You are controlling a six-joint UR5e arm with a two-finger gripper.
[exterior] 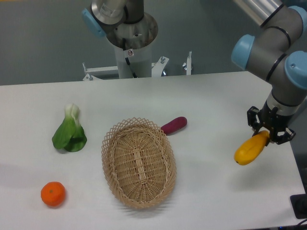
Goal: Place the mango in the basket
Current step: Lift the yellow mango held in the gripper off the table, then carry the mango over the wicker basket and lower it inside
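At the right side of the white table (206, 96), the gripper (268, 132) has its dark fingers (253, 120) clamped on the upper end of the mango (250, 149), which hangs tilted, its lower end pointing down and left; a soft shadow lies on the table beneath the fruit, which appears lifted clear of the surface, though contact cannot be ruled out. The mango sits near the table's right edge and well apart from the basket (138, 163), which lies at centre, its long axis running from far left to near right and its near rim close to the table's near edge. A purple vegetable (174, 125) rests just beside the basket's far right rim, possibly touching the lattice. A leafy green (70, 130) lies to the left of the basket, and a tangerine (53, 194) sits near the left near corner. Bare white table stretches between mango and basket. The arm's base column (129, 48) stands beyond the far edge
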